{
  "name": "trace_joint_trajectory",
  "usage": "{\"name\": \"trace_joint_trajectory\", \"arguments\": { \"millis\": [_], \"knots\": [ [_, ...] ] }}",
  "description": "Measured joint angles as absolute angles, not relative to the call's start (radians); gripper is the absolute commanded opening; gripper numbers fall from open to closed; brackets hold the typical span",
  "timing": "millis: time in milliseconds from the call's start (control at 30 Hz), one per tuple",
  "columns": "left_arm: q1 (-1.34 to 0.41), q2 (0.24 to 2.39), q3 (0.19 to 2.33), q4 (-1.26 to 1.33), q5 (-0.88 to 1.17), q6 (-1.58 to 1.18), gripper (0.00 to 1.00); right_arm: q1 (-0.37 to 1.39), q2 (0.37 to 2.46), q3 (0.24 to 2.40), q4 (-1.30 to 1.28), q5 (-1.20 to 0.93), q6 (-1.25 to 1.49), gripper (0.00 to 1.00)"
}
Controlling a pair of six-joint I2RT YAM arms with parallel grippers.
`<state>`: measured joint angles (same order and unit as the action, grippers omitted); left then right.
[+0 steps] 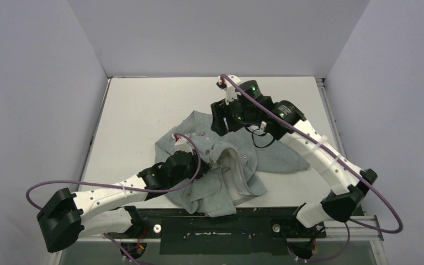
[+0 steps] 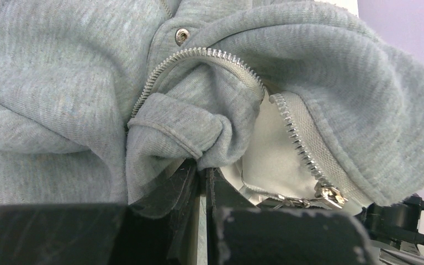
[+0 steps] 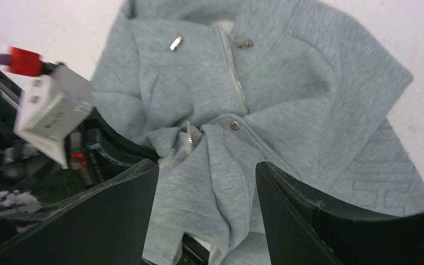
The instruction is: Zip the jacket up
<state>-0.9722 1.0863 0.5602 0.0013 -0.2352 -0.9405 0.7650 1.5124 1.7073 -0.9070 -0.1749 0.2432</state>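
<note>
A: Where was the jacket (image 1: 276, 157)?
B: Crumpled mid-frame on the table (image 1: 143, 110). The left gripper (image 2: 203, 172) pinched a fold beside the zipper (image 2: 298, 143), probably to anchor it; the right gripper (image 3: 207, 182) hung above, jaws apart.

No legible text or numbers, embossed marks (image 3: 383, 185) on the jacket (image 3: 287, 105) — too blurred to read

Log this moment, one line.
left gripper: shut on jacket fold | right gripper: open above jacket | zipper: teeth parted
</note>
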Motion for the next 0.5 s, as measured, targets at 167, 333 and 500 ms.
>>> {"name": "trace_joint_trajectory", "arguments": {
  "millis": [167, 333, 500],
  "knots": [
    [-0.972, 1.088, 0.562, 0.004, -0.235, -0.937, 0.00, 0.759, 1.641, 1.765, -1.038, -0.200, 0.210, 0.82],
    [-0.972, 1.092, 0.564, 0.008, -0.234, -0.937, 0.00, 0.774, 1.683, 1.785, -1.111, -0.235, 0.182, 0.83],
    [-0.971, 1.108, 0.574, 0.016, -0.230, -0.938, 0.00, 0.791, 1.681, 1.786, -1.148, -0.263, 0.165, 0.80]
  ]
}}
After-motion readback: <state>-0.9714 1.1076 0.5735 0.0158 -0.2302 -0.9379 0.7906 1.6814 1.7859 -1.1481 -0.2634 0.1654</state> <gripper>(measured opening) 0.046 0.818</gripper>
